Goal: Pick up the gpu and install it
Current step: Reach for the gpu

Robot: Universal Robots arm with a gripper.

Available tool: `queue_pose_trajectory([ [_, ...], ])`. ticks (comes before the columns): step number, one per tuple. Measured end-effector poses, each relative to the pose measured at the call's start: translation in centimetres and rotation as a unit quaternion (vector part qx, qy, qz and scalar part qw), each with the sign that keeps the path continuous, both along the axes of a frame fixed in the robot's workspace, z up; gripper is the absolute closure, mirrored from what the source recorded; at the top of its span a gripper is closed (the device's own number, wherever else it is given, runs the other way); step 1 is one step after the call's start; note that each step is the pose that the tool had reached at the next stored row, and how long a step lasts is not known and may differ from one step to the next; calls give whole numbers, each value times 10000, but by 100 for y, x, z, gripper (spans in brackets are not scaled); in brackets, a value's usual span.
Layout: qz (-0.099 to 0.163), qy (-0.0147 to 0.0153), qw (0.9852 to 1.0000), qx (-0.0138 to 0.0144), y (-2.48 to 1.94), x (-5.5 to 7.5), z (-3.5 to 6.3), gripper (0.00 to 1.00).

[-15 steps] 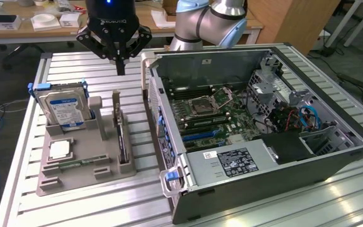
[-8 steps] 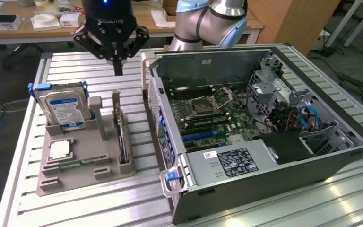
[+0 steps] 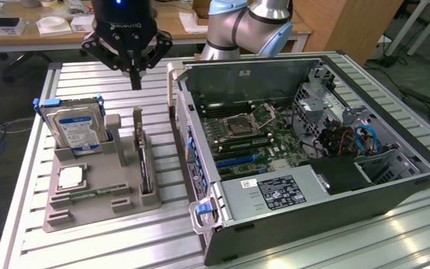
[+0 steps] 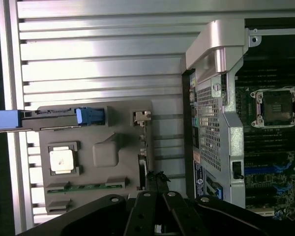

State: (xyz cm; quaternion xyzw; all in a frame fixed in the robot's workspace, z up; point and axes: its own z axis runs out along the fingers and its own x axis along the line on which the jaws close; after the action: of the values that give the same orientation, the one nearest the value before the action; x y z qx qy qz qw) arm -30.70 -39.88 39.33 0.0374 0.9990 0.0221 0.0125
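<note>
slatted aluminium counter (image 3: 103, 235) fills the scene, with a wooden desk (image 3: 20, 39) behind it in the exterior view. on the counter sits a grey holder (image 3: 88, 210), and just beside it, on the exterior view's right, lies an open computer case (image 3: 394, 196) with its motherboard (image 3: 252, 134) exposed. the gpu (image 3: 141, 159) stands on its long edge in a slot along the side of the holder nearest the case, seen almost edge-on as a thin dark card; in the wrist view the gpu (image 4: 144, 152) is a narrow strip, with what looks like its silver bracket at the end further from the fingertips. a hard drive (image 3: 76, 129) with a blue label stands upright at the other side of the holder, and a processor chip (image 3: 70, 177) lies flat and a memory stick (image 3: 88, 194) stands on its long edge in front of it. the end effector (image 3: 135, 84) hangs above the far end of the gpu, apart from it, fingers pressed together and pointing down, with nothing between them; the arm (image 3: 252, 22) rises behind the case
</note>
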Motion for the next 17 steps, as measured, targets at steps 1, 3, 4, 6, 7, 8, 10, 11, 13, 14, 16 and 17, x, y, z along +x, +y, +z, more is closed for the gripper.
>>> queue_pose_trajectory([
  [1, 0, 0, 10000, 0, 0, -9, 0, 87],
  [3, 0, 0, 10000, -1, 0, -27, 0, 87],
  [4, 0, 0, 10000, 0, 0, -36, 0, 87],
  [6, 0, 0, 10000, 0, 0, -55, 0, 87],
  [7, 0, 0, 10000, 0, 0, -65, 0, 87],
  [8, 0, 0, 10000, 0, 0, -75, 0, 87],
  [10, 0, 0, 10000, 0, 0, -98, 0, 87],
  [11, 0, 0, 10000, 0, 0, -108, 0, 87],
  [13, 0, 0, 10000, 0, 0, -129, 0, 87],
  [14, 0, 0, 10000, 0, 0, -139, 0, 87],
  [16, 0, 0, 10000, 0, 0, -157, 0, 87],
  [17, 0, 0, 10000, 0, 0, -161, 0, 87],
])
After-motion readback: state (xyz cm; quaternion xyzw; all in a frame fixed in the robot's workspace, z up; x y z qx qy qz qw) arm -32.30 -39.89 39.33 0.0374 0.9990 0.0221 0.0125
